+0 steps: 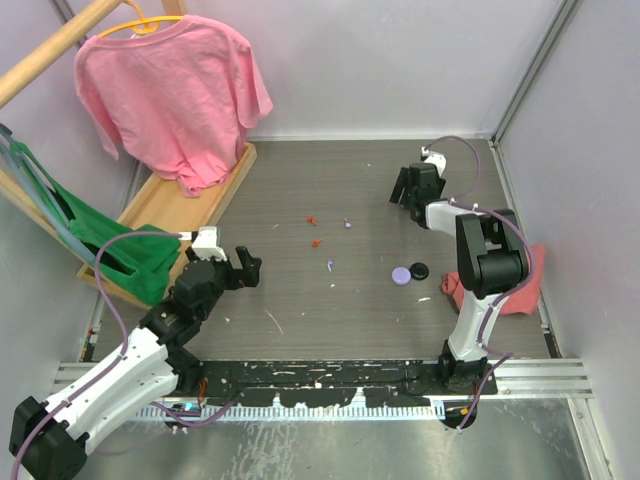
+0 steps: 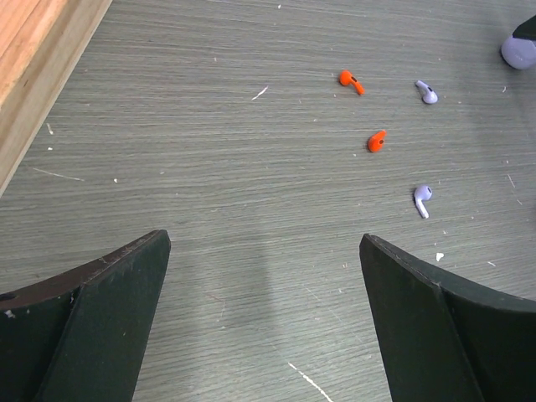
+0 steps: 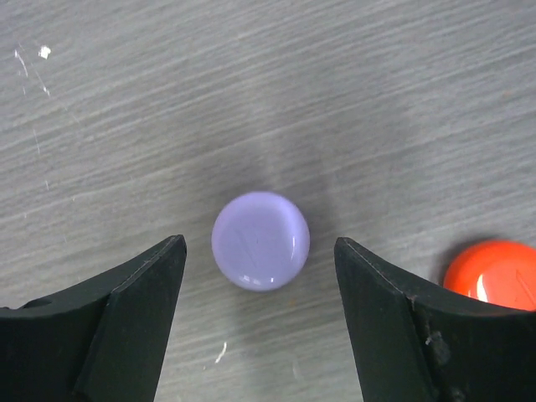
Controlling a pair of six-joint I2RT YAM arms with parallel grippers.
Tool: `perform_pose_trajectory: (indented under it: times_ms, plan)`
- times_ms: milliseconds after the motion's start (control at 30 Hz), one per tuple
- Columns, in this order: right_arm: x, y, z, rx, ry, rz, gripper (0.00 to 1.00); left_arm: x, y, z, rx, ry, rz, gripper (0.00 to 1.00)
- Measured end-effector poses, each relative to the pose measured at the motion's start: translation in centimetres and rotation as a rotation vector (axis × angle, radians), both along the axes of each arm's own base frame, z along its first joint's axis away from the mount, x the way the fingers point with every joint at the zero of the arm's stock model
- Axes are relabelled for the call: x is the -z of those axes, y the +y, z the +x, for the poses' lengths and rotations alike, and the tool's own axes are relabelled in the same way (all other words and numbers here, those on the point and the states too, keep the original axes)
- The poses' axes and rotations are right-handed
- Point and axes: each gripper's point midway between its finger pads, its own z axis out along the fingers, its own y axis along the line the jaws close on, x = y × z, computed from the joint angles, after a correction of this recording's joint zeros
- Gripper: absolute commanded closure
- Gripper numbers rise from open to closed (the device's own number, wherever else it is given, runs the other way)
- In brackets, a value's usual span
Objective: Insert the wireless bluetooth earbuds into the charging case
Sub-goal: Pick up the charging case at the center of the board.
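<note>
The charging case (image 1: pixel 419 269) is a small round black puck on the table at the right, touching a lilac disc (image 1: pixel 402 275); my right gripper's fingertip shows in the left wrist view's top right corner (image 2: pixel 528 29). No black earbuds show in any view. My left gripper (image 1: pixel 246 266) is open and empty, well above bare table (image 2: pixel 264 243), far left of the case. My right gripper (image 1: pixel 405 190) is open at the far right of the table, well beyond the case. In its wrist view the right gripper (image 3: pixel 260 241) straddles another lilac disc (image 3: pixel 260 240) without touching it.
An orange disc (image 3: pixel 494 272) lies right of the right gripper's lilac disc. Two red earbuds (image 2: pixel 352 81) (image 2: pixel 377 141) and two lilac earbuds (image 2: pixel 426 92) (image 2: pixel 422 200) lie mid-table. A wooden rack (image 1: pixel 190 200) with a pink shirt (image 1: pixel 170 90) and green cloth (image 1: pixel 120 250) stands left. A red cloth (image 1: pixel 525 285) lies right.
</note>
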Motion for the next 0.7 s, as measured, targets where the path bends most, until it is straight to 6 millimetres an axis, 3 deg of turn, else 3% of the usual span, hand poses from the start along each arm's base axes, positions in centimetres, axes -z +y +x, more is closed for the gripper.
perform_pose_trajectory:
  times_ms: [300, 500, 700]
  plan:
    - [0.6, -0.3, 2.3, -0.034, 0.047, 0.032, 0.27, 0.0, 0.0, 0.0, 0.0, 0.0, 0.0, 0.02]
    - [2.1, 0.3, 2.2, -0.063, 0.122, 0.04, 0.35, -0.1, 0.0, 0.0, 0.0, -0.002, -0.002, 0.02]
    - [2.4, 0.5, 2.0, -0.079, 0.154, 0.044, 0.46, -0.1, 0.0, 0.0, 0.0, -0.003, -0.003, 0.02]
